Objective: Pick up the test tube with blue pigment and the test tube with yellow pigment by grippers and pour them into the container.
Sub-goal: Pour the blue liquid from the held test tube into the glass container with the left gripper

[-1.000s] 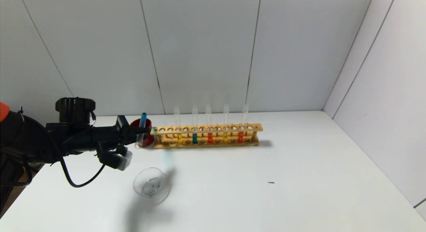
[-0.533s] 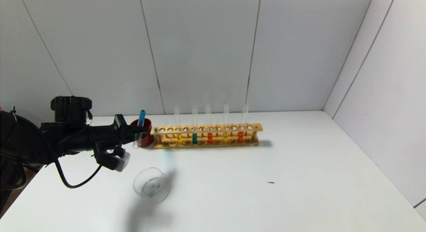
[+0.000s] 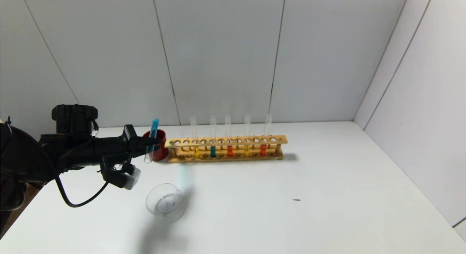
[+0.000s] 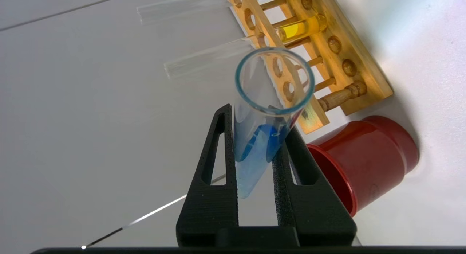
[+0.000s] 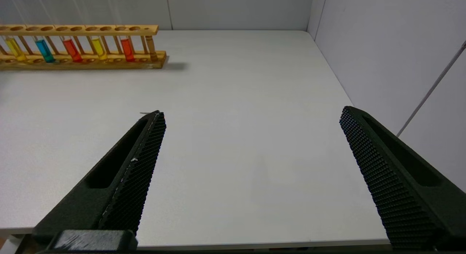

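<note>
My left gripper point(image 3: 151, 141) is shut on the test tube with blue pigment point(image 3: 152, 137). It holds the tube tilted in the air in front of the red cup, open mouth highest and blue at the lower end. In the left wrist view the fingers point(image 4: 218, 144) clamp the tube point(image 4: 262, 137), whose mouth faces the camera. The clear glass container point(image 3: 164, 204) sits on the table below and nearer than the tube. A yellow-pigment tube point(image 3: 196, 152) stands in the wooden rack point(image 3: 225, 157). My right gripper point(image 5: 251, 115) is open and empty above the table's near right edge.
The rack also holds a blue-teal tube point(image 3: 213, 151), two red-orange tubes point(image 3: 229, 151) and a second yellow tube point(image 3: 247, 150). A dark red cup point(image 3: 158, 152) stands at the rack's left end. A small dark speck point(image 3: 296, 200) lies on the white table.
My left arm has drawn back slightly to the left and risen a little, carrying the blue tube with it. The dish and rack have not moved.
</note>
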You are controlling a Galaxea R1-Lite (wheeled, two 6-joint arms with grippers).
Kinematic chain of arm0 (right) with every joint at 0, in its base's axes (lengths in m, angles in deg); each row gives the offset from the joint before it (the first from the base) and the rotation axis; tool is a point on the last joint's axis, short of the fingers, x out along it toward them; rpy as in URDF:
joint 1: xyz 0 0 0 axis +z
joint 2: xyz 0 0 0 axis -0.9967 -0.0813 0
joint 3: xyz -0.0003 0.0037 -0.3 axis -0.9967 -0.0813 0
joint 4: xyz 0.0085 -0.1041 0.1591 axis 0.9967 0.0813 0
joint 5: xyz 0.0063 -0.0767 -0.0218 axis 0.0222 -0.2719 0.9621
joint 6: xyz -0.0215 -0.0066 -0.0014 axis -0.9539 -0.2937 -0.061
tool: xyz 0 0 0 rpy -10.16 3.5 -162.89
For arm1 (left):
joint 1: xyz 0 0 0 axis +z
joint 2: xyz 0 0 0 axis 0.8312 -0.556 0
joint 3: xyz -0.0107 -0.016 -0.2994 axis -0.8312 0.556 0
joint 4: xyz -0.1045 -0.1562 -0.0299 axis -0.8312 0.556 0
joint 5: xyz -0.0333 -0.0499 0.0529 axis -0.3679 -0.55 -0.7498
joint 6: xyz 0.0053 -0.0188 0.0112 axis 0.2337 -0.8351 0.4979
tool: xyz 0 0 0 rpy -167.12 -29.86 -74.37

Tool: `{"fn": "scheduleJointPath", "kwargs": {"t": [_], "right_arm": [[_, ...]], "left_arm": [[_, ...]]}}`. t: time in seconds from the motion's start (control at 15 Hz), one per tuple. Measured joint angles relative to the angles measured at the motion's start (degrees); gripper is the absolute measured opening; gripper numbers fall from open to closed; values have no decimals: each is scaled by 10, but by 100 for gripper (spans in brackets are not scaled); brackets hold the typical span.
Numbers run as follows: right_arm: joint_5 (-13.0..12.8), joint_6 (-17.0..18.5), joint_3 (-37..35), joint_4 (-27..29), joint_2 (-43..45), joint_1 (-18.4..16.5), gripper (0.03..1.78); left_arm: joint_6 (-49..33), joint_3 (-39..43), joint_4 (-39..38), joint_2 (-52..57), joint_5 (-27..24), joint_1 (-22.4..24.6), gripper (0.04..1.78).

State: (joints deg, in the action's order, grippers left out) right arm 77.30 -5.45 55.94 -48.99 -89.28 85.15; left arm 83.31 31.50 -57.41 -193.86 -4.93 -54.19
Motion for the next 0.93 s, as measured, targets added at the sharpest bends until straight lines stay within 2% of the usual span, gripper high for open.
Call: {"fn": "scheduleJointPath", "kwargs": {"t": [0.93], "right_arm": [[0,0,0,0,0,0,175]], "left_arm": [[31,11,0,-1,-5,-3,32]]}}
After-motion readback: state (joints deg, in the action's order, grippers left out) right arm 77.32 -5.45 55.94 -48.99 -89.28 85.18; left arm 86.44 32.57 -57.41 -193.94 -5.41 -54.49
